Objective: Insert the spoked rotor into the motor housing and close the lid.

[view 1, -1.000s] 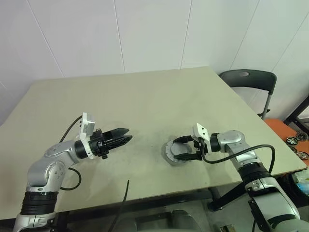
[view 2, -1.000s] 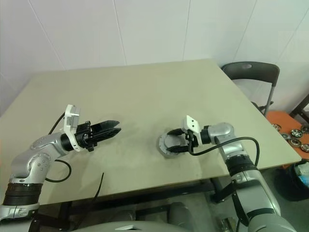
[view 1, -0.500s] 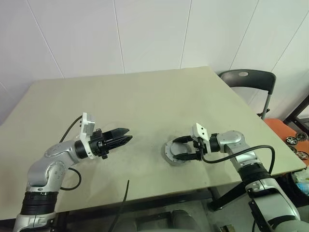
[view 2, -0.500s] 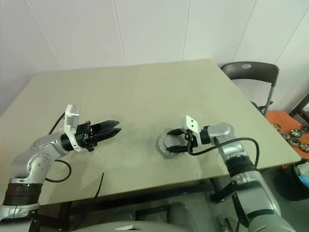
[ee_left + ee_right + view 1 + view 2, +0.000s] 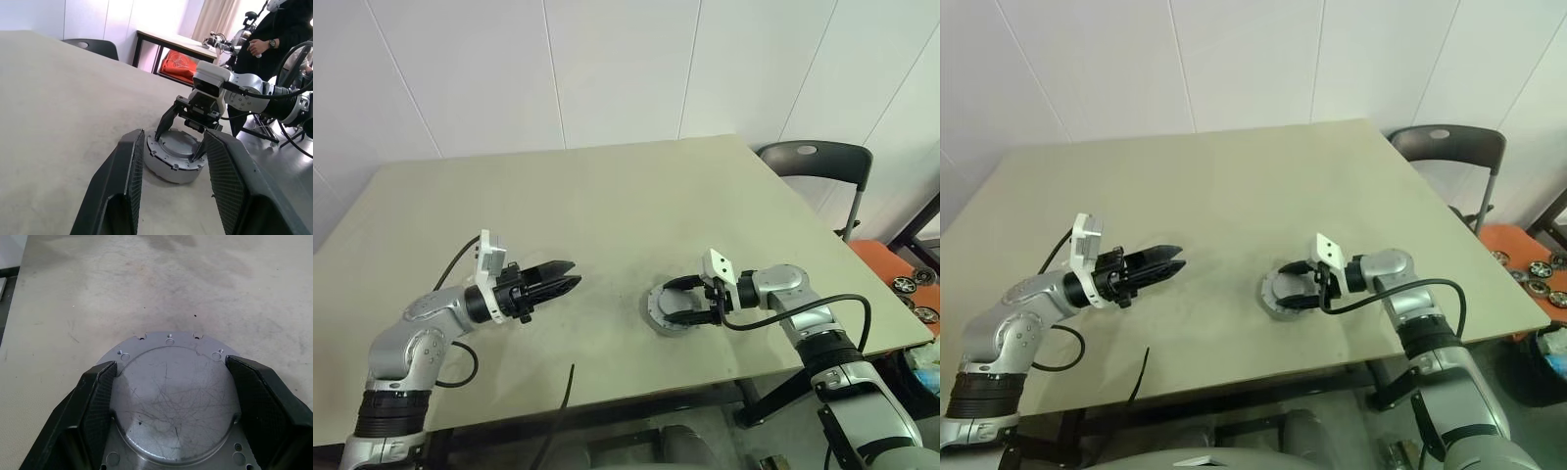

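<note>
Stereo and wrist views of a beige table [image 5: 607, 206] carrying a single round grey metal assembly [image 5: 672, 311] at its near right; its scratched flat top with a ring of small rim holes reads as the lid [image 5: 173, 401] seated on the motor housing [image 5: 168, 164] (the spoked rotor cannot be seen, so whether it lies inside cannot be told). The right gripper [image 5: 678, 300] reaches in from the right, pointing left and slightly down, its two black fingers [image 5: 98, 396] spread wide and straddling the raised centre of the lid, one on each side; contact with the rim cannot be confirmed. The left gripper [image 5: 570, 273] hangs over the table well to the left of the assembly, roughly level, aimed rightward toward it, with its fingers partly apart and nothing between them. The governing relation: the assembly lies directly between the right fingers, flat, its axis vertical, making the right arm by far the nearer.
</note>
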`<action>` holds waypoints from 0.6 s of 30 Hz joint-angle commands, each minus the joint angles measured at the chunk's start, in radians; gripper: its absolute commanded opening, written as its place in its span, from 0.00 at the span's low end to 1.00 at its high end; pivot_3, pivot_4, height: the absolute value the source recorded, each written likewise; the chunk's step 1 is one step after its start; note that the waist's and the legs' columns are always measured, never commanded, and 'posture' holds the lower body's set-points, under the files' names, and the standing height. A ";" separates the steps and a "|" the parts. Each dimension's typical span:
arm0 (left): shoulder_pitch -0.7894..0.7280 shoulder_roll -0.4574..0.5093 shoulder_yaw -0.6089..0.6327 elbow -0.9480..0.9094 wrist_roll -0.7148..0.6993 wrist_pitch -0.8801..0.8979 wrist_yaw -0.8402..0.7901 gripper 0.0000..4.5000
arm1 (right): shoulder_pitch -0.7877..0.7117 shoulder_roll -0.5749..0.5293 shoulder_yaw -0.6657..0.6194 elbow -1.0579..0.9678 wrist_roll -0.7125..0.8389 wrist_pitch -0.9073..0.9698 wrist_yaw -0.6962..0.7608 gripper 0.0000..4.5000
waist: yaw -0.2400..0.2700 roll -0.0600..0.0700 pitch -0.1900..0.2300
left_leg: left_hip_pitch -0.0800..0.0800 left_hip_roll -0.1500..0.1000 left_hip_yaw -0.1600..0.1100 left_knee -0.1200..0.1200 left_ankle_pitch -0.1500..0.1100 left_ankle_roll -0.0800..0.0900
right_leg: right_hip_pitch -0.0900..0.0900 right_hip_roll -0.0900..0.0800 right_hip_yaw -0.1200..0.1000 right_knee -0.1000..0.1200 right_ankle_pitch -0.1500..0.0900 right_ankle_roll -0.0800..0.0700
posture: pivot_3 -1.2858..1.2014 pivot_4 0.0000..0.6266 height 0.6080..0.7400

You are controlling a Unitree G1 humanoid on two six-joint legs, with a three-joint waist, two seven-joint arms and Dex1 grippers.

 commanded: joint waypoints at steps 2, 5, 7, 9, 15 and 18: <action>-0.010 -0.001 0.009 -0.036 -0.018 -0.007 0.001 0.46 | 0.015 0.016 0.043 -0.005 -0.033 0.025 -0.003 0.71 | -0.001 0.000 0.000 | 0.000 0.000 0.000 0.000 0.000 0.000 | 0.000 0.000 0.000 0.000 0.000 0.000 | 0.52 0.00 1.00; -0.006 0.000 0.010 -0.039 -0.019 -0.006 0.002 0.46 | 0.019 0.018 0.045 -0.010 -0.034 0.028 -0.013 0.71 | -0.001 0.000 0.000 | 0.000 0.000 0.000 0.000 0.000 0.000 | 0.000 0.000 0.000 0.000 0.000 0.000 | 0.52 0.00 1.00; -0.004 0.000 0.010 -0.041 -0.020 -0.005 0.003 0.46 | 0.020 0.018 0.046 -0.012 -0.034 0.030 -0.015 0.71 | -0.001 0.000 0.000 | 0.000 0.000 0.000 0.000 0.000 0.000 | 0.000 0.000 0.000 0.000 0.000 0.000 | 0.52 0.00 1.00; -0.002 0.000 0.011 -0.042 -0.020 -0.005 0.005 0.46 | 0.017 0.018 0.046 -0.005 -0.038 0.031 -0.024 0.71 | -0.002 0.000 0.000 | 0.000 0.000 0.000 0.000 0.000 0.000 | 0.000 0.001 0.000 0.000 0.000 0.000 | 0.52 0.00 1.00; 0.002 0.000 0.011 -0.048 -0.022 -0.003 0.009 0.46 | 0.023 0.012 0.054 -0.007 -0.043 0.035 -0.022 0.71 | -0.002 -0.001 0.000 | 0.000 0.000 0.000 0.000 0.000 0.000 | 0.000 0.001 0.000 0.000 0.000 0.000 | 0.52 0.00 1.00; 0.004 0.000 0.012 -0.050 -0.023 -0.002 0.010 0.46 | 0.026 0.012 0.054 -0.018 -0.043 0.044 -0.029 0.71 | -0.002 -0.001 -0.001 | 0.000 0.000 0.000 0.000 0.000 0.000 | 0.000 0.001 0.000 0.000 0.000 0.000 | 0.52 0.00 1.00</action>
